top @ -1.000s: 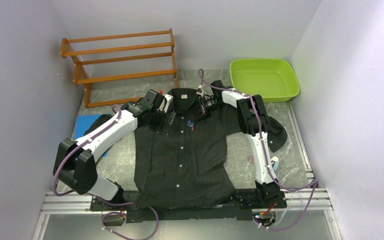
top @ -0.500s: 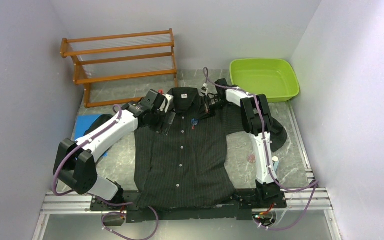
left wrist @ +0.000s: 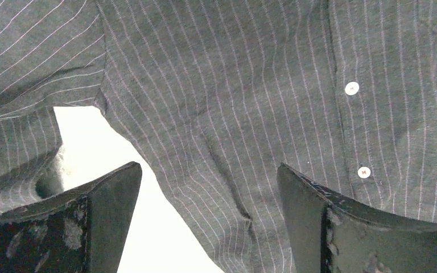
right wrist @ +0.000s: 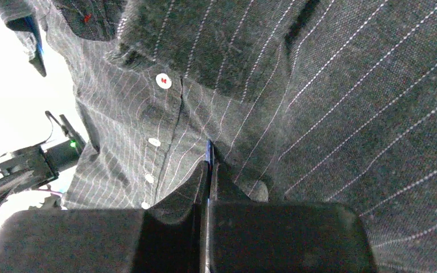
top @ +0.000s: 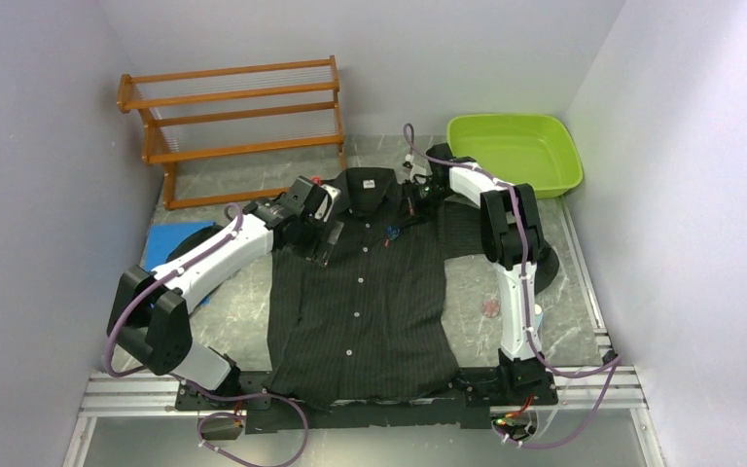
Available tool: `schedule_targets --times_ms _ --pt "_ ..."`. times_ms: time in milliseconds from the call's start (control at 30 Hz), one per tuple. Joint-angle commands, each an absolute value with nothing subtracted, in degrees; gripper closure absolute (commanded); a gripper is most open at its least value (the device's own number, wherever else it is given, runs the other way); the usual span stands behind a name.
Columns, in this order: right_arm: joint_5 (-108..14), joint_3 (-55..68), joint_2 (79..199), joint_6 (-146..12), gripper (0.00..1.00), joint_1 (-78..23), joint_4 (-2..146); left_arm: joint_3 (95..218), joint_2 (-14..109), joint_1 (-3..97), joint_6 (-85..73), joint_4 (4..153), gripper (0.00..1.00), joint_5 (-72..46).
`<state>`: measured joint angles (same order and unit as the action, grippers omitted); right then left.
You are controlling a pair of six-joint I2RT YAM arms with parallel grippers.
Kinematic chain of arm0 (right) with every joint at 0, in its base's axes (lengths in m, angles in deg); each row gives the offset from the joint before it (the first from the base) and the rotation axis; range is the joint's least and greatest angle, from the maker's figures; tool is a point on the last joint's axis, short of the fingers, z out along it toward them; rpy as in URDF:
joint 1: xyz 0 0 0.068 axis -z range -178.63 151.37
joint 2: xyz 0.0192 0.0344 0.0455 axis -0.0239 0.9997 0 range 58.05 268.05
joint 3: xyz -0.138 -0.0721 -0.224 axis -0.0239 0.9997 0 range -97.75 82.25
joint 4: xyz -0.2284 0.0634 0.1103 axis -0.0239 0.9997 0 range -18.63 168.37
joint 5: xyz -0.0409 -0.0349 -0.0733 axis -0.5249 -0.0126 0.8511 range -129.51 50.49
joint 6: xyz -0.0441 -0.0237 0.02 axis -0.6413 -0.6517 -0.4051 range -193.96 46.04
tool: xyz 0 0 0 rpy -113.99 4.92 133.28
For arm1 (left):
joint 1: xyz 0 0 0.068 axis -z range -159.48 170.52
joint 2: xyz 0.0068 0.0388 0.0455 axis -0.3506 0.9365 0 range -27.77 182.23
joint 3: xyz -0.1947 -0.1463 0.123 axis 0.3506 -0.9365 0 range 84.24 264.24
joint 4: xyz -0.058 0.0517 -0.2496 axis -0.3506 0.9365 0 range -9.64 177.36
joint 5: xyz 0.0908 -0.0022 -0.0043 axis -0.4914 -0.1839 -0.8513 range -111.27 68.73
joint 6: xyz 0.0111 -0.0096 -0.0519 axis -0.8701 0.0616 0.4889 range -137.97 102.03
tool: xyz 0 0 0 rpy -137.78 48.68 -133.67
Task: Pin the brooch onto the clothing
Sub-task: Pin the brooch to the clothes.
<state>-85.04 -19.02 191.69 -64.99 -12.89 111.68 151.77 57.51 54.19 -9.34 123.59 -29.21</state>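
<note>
The black pinstriped shirt (top: 360, 302) lies face up on the table, collar toward the back. It fills the left wrist view (left wrist: 233, 85) and the right wrist view (right wrist: 347, 85). A small blue and red brooch (top: 389, 232) sits on the chest, right of the button line. My right gripper (top: 397, 224) reaches down from the collar side. It is shut, with a thin blue sliver of the brooch (right wrist: 207, 152) between its fingertips (right wrist: 227, 182), against the fabric. My left gripper (top: 323, 233) is open, its jaws wide apart over the shirt's left shoulder (left wrist: 205, 187), holding nothing.
A wooden rack (top: 238, 117) stands at the back left. A green tub (top: 514, 151) stands at the back right. A blue mat (top: 170, 238) lies left of the shirt. A small pink item (top: 489, 308) lies right of the shirt near the right arm.
My right gripper has moved back and to the right. The brooch and the shirt's chest have shifted right with it. My left gripper has shifted slightly right.
</note>
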Motion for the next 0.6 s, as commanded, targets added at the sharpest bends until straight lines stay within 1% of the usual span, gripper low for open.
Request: schedule_targets --times_ms 0,433,567 --pt "-78.09 -17.93 185.77 -67.04 1.0 -11.73 112.62 153.79 57.66 54.76 -9.9 124.22 0.06 -31.73" --pt "-71.3 -14.35 175.82 -65.03 1.0 -12.61 113.8 155.08 58.24 54.8 -8.64 125.71 0.06 -36.92" --pt "-64.91 -14.35 173.98 -60.25 1.0 -13.63 115.33 157.85 57.16 54.79 -3.57 127.2 0.06 -36.48"
